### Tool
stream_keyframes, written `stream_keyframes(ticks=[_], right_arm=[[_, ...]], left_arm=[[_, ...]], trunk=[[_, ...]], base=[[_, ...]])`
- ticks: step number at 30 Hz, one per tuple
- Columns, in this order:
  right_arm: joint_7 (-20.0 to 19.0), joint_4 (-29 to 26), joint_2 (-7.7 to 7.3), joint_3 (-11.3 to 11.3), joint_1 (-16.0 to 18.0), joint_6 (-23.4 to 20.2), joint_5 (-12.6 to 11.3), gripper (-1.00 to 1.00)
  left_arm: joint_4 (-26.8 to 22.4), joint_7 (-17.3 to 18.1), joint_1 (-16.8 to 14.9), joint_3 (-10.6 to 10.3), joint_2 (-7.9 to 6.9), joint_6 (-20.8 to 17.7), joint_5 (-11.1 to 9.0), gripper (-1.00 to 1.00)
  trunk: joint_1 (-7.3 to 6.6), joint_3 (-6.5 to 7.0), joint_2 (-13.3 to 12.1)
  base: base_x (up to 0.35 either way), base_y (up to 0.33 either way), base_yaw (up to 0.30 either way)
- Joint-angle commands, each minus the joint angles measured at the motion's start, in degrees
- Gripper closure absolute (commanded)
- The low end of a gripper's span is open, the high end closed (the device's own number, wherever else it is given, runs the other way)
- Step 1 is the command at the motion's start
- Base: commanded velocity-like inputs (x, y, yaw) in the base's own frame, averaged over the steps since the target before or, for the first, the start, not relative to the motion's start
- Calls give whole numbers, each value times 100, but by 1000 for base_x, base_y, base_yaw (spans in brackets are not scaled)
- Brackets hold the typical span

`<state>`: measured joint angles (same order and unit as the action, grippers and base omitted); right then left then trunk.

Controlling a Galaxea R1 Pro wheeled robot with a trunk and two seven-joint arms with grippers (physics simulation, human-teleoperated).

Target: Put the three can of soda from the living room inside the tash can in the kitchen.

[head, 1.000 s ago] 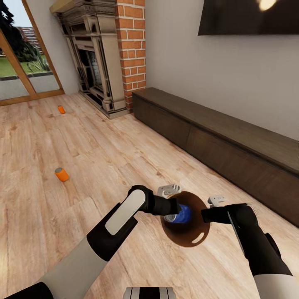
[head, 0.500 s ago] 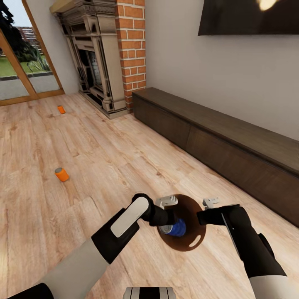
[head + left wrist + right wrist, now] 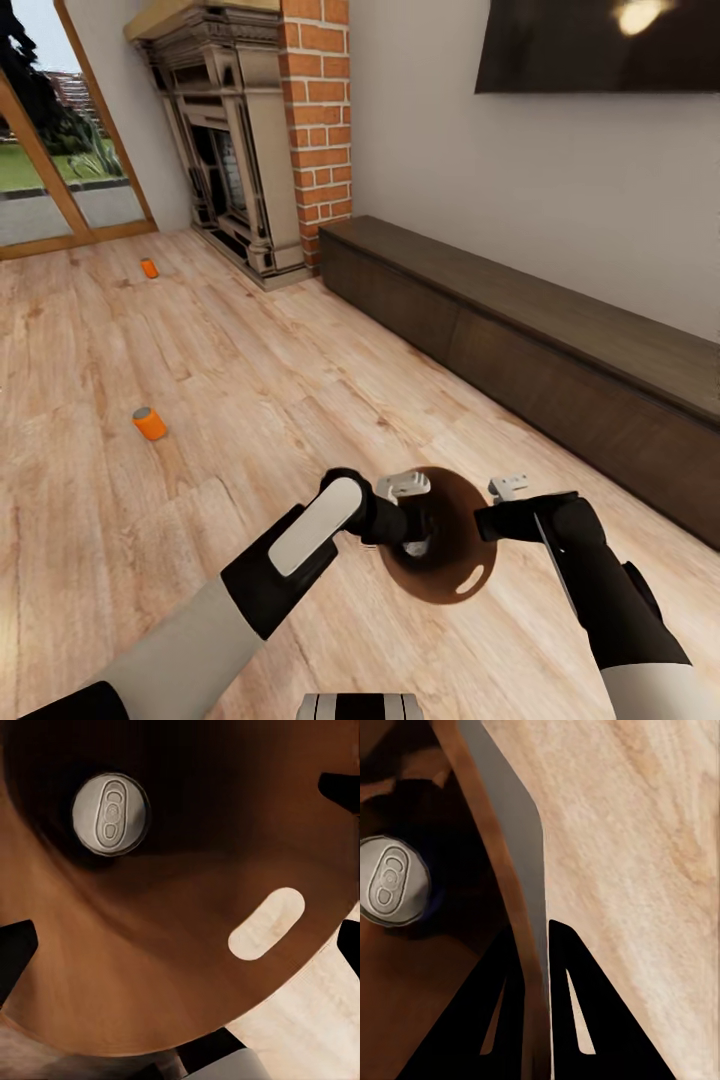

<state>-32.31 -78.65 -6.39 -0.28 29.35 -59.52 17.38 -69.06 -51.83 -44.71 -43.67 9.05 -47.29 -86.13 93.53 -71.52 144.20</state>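
My right gripper (image 3: 486, 522) is shut on the rim of the trash can (image 3: 455, 565), a small bucket with a glossy brown inside, and holds it above the wood floor. The pinched bucket wall (image 3: 521, 892) runs between that gripper's fingers (image 3: 570, 1012). My left gripper (image 3: 418, 522) hangs open over the bucket's mouth, its dark fingertips (image 3: 15, 952) spread wide. One soda can (image 3: 111, 814) stands inside the bucket, grey top up; its side looks dark blue. Two orange soda cans lie on the floor: one near (image 3: 149, 423), one farther off (image 3: 149, 268).
A long dark low cabinet (image 3: 560, 350) runs along the right wall under a wall-mounted TV (image 3: 600, 45). The brick fireplace (image 3: 250, 140) stands ahead, with a glass door (image 3: 60, 170) to its left. Open plank floor (image 3: 200, 380) lies between me and the two cans.
The can that sat between my left fingers has dropped into the bucket, and the left gripper now stands open. Both arms and the bucket shifted slightly toward me earlier.
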Motion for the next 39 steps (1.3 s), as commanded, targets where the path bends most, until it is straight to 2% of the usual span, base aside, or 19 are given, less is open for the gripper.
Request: stream_keyframes(ticks=[1,4,5,7,8,10,11,12,14,16,19,20,21,22,23,26,29,32,39], right_arm=[[-37,-1,2,2,1,-48,-197,100],[-37,-1,-1,5,1,-48,-195,100],[-37,-1,-2,6,1,-48,-192,100],[-37,-1,-2,4,2,-48,-192,100],[-38,-1,-3,3,2,-48,-191,100],[-36,-1,-3,-1,3,-48,-194,100],[-37,-1,-3,-3,2,-48,-196,100],[-37,-1,-3,-4,2,-48,-197,100],[-38,-1,-3,-13,5,-48,-202,100],[-38,-1,-3,-18,7,-48,-202,100],[-38,66,-3,-12,17,-48,-200,100],[-38,88,-3,-10,21,-48,-200,100],[-41,124,-11,-6,28,-48,-200,100],[-44,168,-42,-1,42,-48,-200,100],[-47,218,-63,0,51,-48,-200,100],[-54,492,-93,-4,82,-48,-200,100],[-69,1114,-147,-9,249,-48,-200,100],[-72,1366,-192,-11,323,-48,-199,100],[-73,1867,-248,-5,386,-48,-194,100]], left_arm=[[-85,-10,1,0,-9,7,6,-100],[-714,-52,137,22,-123,110,149,-100],[-1261,-72,400,122,-253,160,478,-100],[-1512,-68,550,304,-372,172,629,-100],[-1750,-63,712,551,-500,180,732,-100],[-1924,-64,890,797,-608,183,799,-100],[-2034,-62,1076,1029,-723,187,844,-100],[-2074,-56,1162,1150,-791,190,859,-100],[-2189,-9,1421,1616,-1064,198,897,-100],[-2221,17,1528,1797,-1157,200,906,-100],[-2243,63,1813,2345,-1337,202,923,-100],[-2235,67,1859,2434,-1372,202,926,-100],[-2222,74,1949,2609,-1448,207,931,-100],[-2183,76,2062,2835,-1529,274,951,-100],[-2093,76,2129,2931,-1561,360,1039,-100],[-1744,84,2209,3027,-1588,589,1375,-100],[-1002,92,2260,3073,-1583,1015,1727,-100],[-631,93,2269,3065,-1582,1226,1777,-100],[-334,94,2275,3035,-1573,1465,1807,-100]], trunk=[[-2,23,-2],[-10,90,-6],[-13,112,-7],[-18,156,-10],[-21,178,-11],[-26,222,-14],[-28,245,-15],[-31,267,-16],[-36,311,-19],[-41,355,-22],[-49,422,-26],[-51,444,-27],[-54,466,-28],[-57,488,-30],[-59,510,-31],[-67,577,-35],[-75,643,-39],[-82,710,-43],[-100,865,-52]], base=[[0,0,0],[0,0,0],[0,0,0],[0,0,0],[0,0,0],[0,0,0],[0,0,0],[0,0,0],[0,0,0],[0,0,0],[0,0,38],[0,0,108],[0,0,143],[0,0,162],[0,0,158],[0,0,118],[0,0,37],[0,0,8],[0,0,1]])
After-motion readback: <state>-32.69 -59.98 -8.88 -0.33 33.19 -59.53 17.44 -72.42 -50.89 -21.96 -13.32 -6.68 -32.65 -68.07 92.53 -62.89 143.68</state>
